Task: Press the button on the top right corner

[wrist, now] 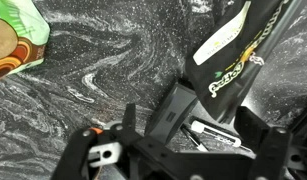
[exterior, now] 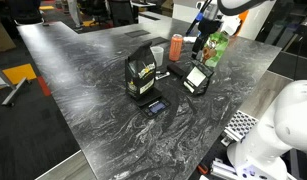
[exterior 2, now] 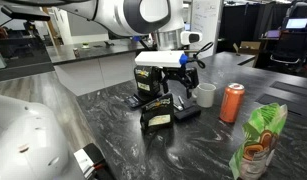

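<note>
A flat black device [wrist: 171, 108] lies on the marble table, with a white-faced part [wrist: 211, 133] beside it. It also shows in both exterior views [exterior: 196, 78] [exterior 2: 184, 112]. No button on it can be made out. My gripper [wrist: 188, 128] hangs well above the device with its fingers spread wide to either side, open and empty. The gripper also shows in both exterior views [exterior 2: 179, 76] [exterior: 200, 44].
A black pouch with gold print [exterior 2: 153, 85] [wrist: 238, 45] stands right beside the device. A small dark gadget [exterior: 156, 104] lies in front of the pouch. An orange can [exterior 2: 232, 102], a white cup [exterior 2: 205, 95] and a green snack bag [exterior 2: 258, 145] [wrist: 18, 35] stand nearby.
</note>
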`<action>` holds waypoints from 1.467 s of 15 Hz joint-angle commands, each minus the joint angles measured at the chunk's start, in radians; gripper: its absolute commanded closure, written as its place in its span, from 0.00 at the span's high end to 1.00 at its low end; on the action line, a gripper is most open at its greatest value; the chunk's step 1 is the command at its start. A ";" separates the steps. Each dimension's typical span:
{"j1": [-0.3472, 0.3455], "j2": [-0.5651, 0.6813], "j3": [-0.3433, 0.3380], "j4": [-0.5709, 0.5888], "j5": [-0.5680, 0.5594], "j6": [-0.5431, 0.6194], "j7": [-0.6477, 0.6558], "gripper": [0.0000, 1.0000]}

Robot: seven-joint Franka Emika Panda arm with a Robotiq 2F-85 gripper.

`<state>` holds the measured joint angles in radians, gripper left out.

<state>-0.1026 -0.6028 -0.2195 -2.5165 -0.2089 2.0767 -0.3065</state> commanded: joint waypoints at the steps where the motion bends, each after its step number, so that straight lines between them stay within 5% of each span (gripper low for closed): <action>1: -0.007 0.001 0.007 0.002 0.005 -0.002 -0.004 1.00; 6: -0.003 0.006 0.010 0.012 0.017 -0.004 0.007 1.00; 16: 0.093 0.093 0.176 0.082 0.202 -0.056 0.287 1.00; 17: 0.094 0.102 0.189 0.075 0.210 -0.050 0.318 0.75; 22: 0.104 0.168 0.220 0.064 0.234 -0.018 0.397 0.44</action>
<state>0.0028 -0.4879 -0.0129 -2.4663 -0.0041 2.0474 0.0639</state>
